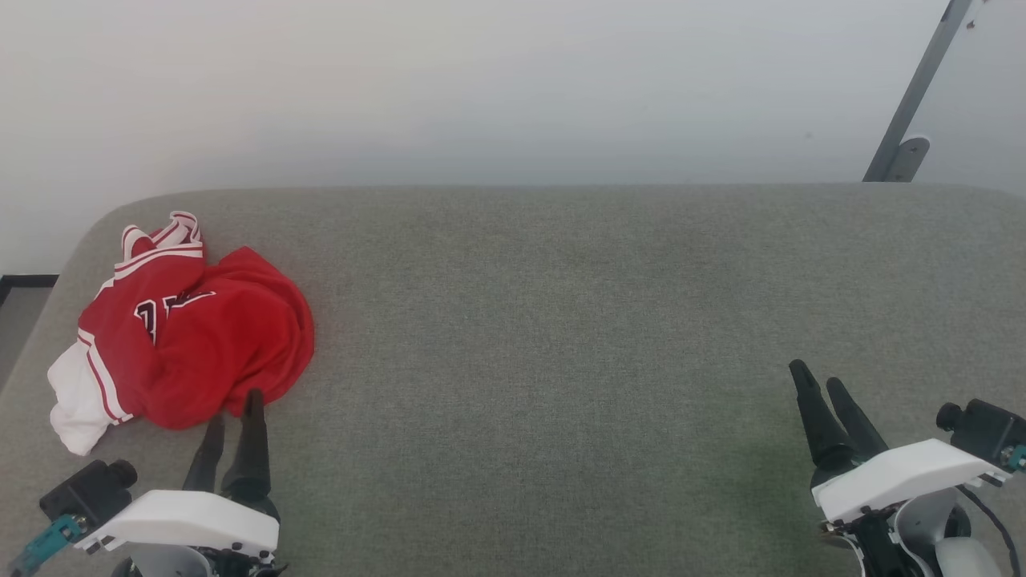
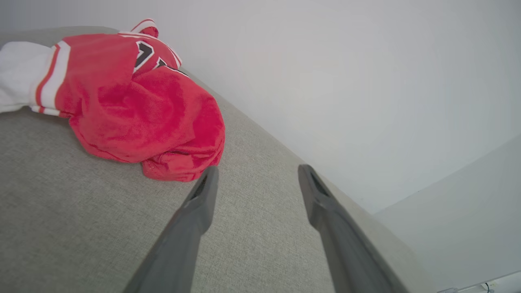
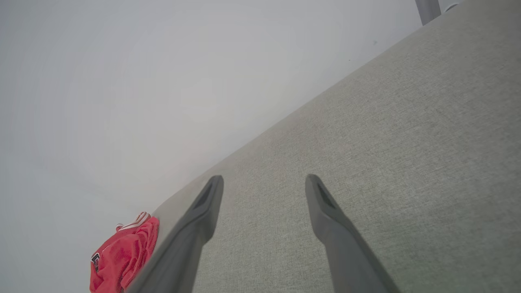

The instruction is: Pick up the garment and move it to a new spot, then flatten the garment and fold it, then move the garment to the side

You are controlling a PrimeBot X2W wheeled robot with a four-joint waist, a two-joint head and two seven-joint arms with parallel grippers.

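The garment (image 1: 192, 328) is a red shirt with a white sleeve and striped trim, lying crumpled at the far left of the grey fabric surface (image 1: 561, 320). My left gripper (image 1: 236, 407) stands open just in front of its near red edge, fingertips close to the cloth, nothing between them. The left wrist view has the garment (image 2: 138, 106) up and to the left of the open left gripper (image 2: 258, 173), one fingertip (image 2: 209, 175) beside the red hem. My right gripper (image 1: 817, 378) is open at the lower right, far from the shirt. From the right wrist, the garment (image 3: 122, 256) is a small red heap at the lower left, beside the open right gripper (image 3: 264, 183).
A white wall (image 1: 481, 80) runs along the back edge of the surface. A grey metal post (image 1: 914, 96) with a foot leans at the back right. A dark strip of floor (image 1: 24, 280) lies beyond the rounded left corner.
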